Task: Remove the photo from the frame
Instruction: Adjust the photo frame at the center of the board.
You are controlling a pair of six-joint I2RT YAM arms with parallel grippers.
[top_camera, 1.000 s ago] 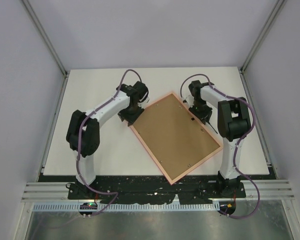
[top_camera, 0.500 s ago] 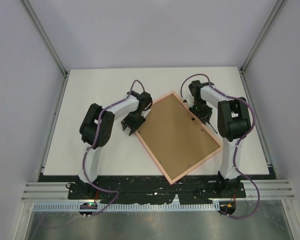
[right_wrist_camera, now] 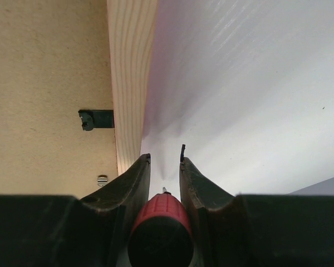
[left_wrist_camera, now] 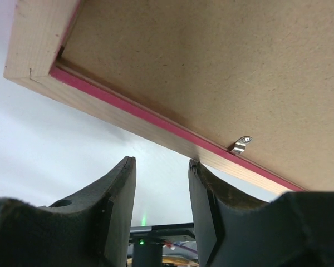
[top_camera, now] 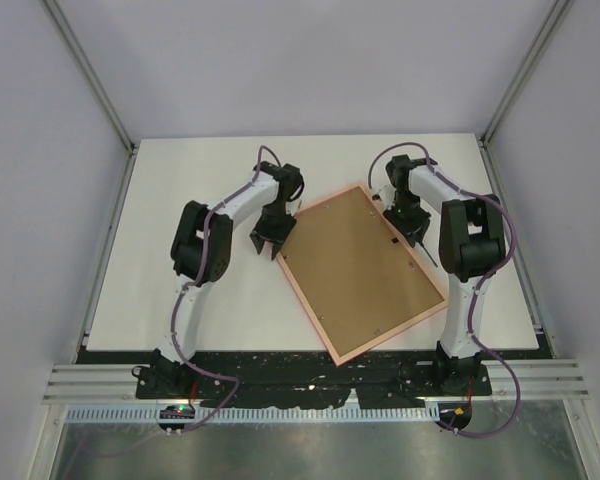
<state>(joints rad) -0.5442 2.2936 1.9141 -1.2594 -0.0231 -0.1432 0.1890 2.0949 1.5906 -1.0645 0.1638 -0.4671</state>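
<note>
- Now: frame (top_camera: 360, 270) lies face-down on the desk (top_camera: 180, 200), brown back up, skewed, right of centre; photo hidden beneath.
- Silver clip (left_wrist_camera: 240, 146) and black turn-tab (right_wrist_camera: 96, 119) sit on the back, near the wooden rim.
- Left fingers (left_wrist_camera: 119, 200) by the frame's left corner, parted, nothing between them, one tip at the rim.
- Right fingers (right_wrist_camera: 136, 183) at the far-right edge, closed around a red-handled tool (right_wrist_camera: 160, 222), its tip just beside the rim.

Front of frame (top_camera: 365, 270) facing down, hidden. Left wrist view: cut off top & right. Red-handled tool (right_wrist_camera: 160, 231), btm centre, right wrist view: blurred, tip mostly hidden btwn fingers (right_wrist_camera: 131, 183).
</note>
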